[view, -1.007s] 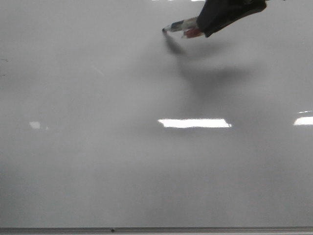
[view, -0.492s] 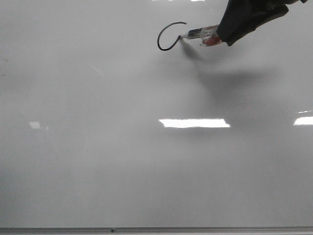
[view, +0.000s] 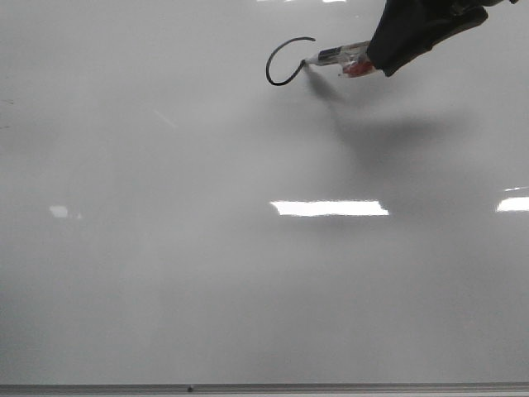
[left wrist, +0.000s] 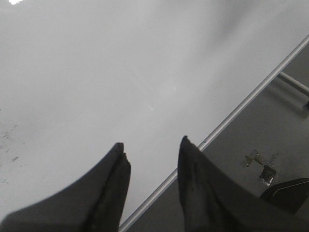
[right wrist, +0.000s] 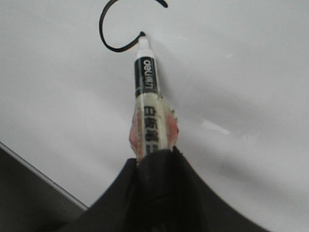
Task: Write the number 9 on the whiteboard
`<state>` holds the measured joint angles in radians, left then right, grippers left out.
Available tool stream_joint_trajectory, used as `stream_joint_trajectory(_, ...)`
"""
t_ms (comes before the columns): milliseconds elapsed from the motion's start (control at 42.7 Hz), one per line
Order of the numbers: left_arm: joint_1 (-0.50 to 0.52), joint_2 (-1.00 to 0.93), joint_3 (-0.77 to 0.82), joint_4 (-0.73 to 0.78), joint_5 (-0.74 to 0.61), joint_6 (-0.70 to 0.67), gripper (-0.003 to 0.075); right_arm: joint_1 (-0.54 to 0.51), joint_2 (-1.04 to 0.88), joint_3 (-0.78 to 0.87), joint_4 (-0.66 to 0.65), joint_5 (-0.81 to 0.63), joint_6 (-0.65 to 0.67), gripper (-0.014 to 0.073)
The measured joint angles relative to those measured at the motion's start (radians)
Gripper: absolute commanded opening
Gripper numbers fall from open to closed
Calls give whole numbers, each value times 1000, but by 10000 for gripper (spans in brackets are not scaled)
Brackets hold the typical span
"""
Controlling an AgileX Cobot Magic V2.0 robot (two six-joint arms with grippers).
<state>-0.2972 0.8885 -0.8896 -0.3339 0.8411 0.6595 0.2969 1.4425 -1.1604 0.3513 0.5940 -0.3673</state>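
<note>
A second before, the whiteboard was bare near the marker, and then a black curved line showed up there. Half a second before this moment the curve looked the same as it did now, so the pen had almost stopped. The line was the start of the number 9. It was shaped like an open hook, so the loop was not closed yet and the long tail was not drawn. I think the job was less than half done. The curve sat near the far edge of the board, a bit right of the middle. The right claw was pinching the fat end of the marker. The marker tip was touching the end of the curve, so the drawing lay just past the claw, on its left side in the front view. The left claw was spread apart and held nothing. It hung over the board's grey edge, well apart from the drawing.
</note>
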Motion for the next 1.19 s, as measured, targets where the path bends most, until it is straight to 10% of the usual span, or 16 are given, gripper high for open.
stream_joint_trajectory(866,0,0,0,0,0,0,240,50,173,-2,-20,210,-54,-58)
stream_joint_trajectory(1194,-29,15,-25,0,28,36,264,67,-59,11,-31,299,-123,-58)
